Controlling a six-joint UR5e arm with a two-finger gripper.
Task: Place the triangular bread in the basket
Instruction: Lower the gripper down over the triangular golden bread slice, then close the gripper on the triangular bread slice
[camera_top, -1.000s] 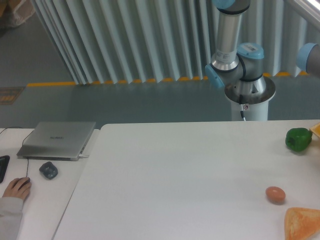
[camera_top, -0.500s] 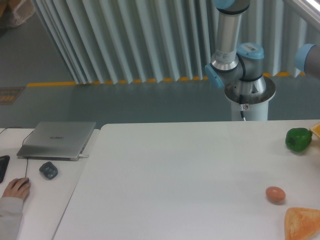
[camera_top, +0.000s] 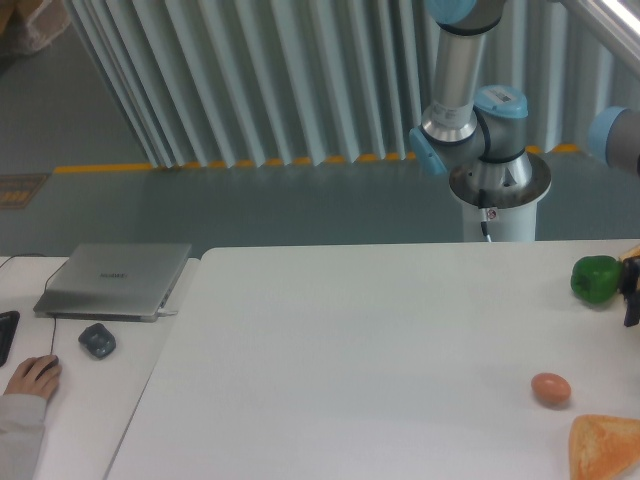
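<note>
gripper (camera_top: 632, 298) barely in view, state unclear, beside green pepper (camera_top: 597, 278); brown egg (camera_top: 550, 389) near triangular bread (camera_top: 606, 448)

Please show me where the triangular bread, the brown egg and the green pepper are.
triangular bread (camera_top: 605, 447), fixed camera, on its toasted top.
brown egg (camera_top: 550, 389), fixed camera, on its middle.
green pepper (camera_top: 596, 279), fixed camera, on its body.

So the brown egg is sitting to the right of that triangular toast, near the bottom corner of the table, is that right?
Not quite. The fixed camera view shows the brown egg to the left of the triangular bread, and a little farther back. The rest holds: both lie near the bottom right corner of the white table.
</note>
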